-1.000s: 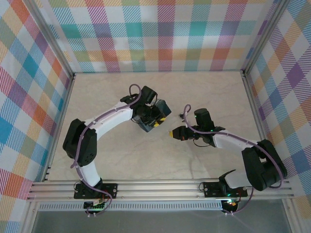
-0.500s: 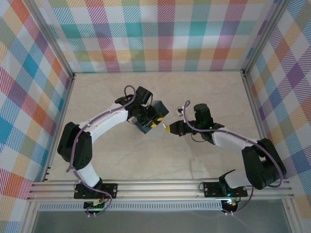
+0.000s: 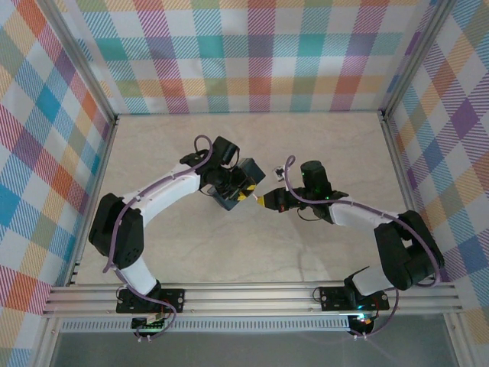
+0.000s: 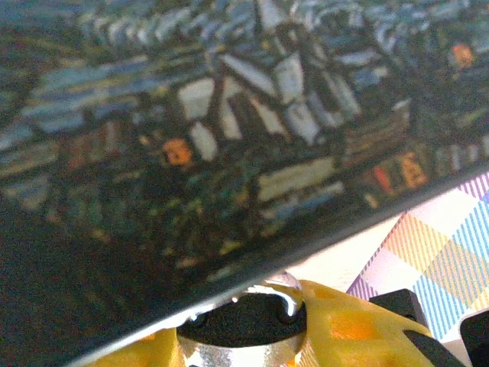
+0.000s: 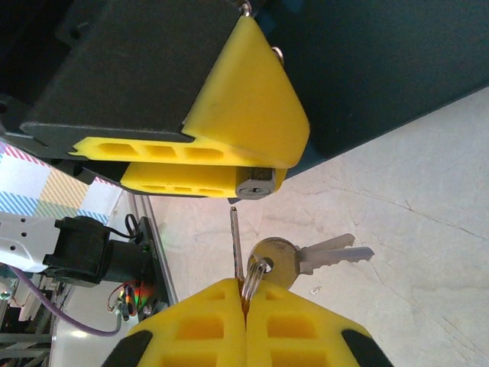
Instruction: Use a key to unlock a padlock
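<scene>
My left gripper [image 3: 241, 194] is shut on the padlock [image 5: 256, 183], whose silvery keyhole end sticks out between its yellow fingers [image 5: 252, 107]. In the left wrist view the padlock [image 4: 244, 321] sits just under the edge of the blue-and-yellow painted tin [image 4: 229, 115], its thin shackle [image 4: 287, 300] curving up to that edge. My right gripper [image 5: 246, 294] is shut on the key [image 5: 235, 237]. Its blade points up at the keyhole and stops a small gap short, slightly to the left. Spare keys [image 5: 321, 256] hang on a ring beside it. Seen from above, the right gripper [image 3: 264, 201] nearly meets the left one.
The tin [image 3: 246, 174] stays at the left gripper, near the middle of the pale marble-look table [image 3: 321, 145]. Plaid walls [image 3: 260, 53] and metal frame rails [image 3: 244, 297] enclose the table. Open tabletop lies around both arms.
My right gripper has moved left with the key, closing the gap to the padlock. The left gripper with padlock and tin has shifted slightly left.
</scene>
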